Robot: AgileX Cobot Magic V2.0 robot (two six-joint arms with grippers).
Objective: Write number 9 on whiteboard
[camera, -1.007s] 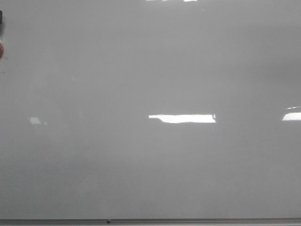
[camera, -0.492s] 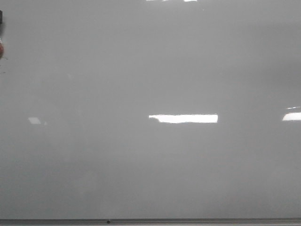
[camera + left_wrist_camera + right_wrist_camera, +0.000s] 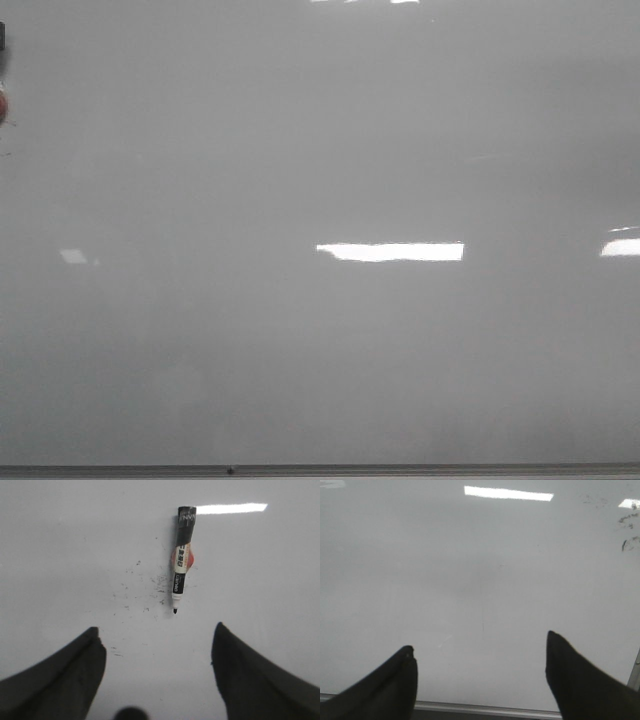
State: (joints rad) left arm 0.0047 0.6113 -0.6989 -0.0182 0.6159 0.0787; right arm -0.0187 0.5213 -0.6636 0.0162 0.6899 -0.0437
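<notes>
The whiteboard [image 3: 320,340] fills the front view, glossy pale grey, with no number 9 on it in any view. A black and white marker [image 3: 181,560] lies uncapped on the board in the left wrist view, tip toward my left gripper [image 3: 157,635], which is open, empty and hangs above the board short of the marker. A small part of the marker shows at the front view's left edge [image 3: 2,100]. My right gripper [image 3: 480,652] is open and empty over the board [image 3: 480,580] near its grey edge strip [image 3: 485,710]. Neither gripper shows in the front view.
Small black ink specks [image 3: 145,587] lie on the board beside the marker's tip, and more smudges [image 3: 626,522] show in the right wrist view. Bright light reflections [image 3: 390,251] sit on the board. The grey edge strip [image 3: 320,469] runs along the board's near side.
The faint reflections on the board have shifted slightly. The marker part at the left edge has not moved.
</notes>
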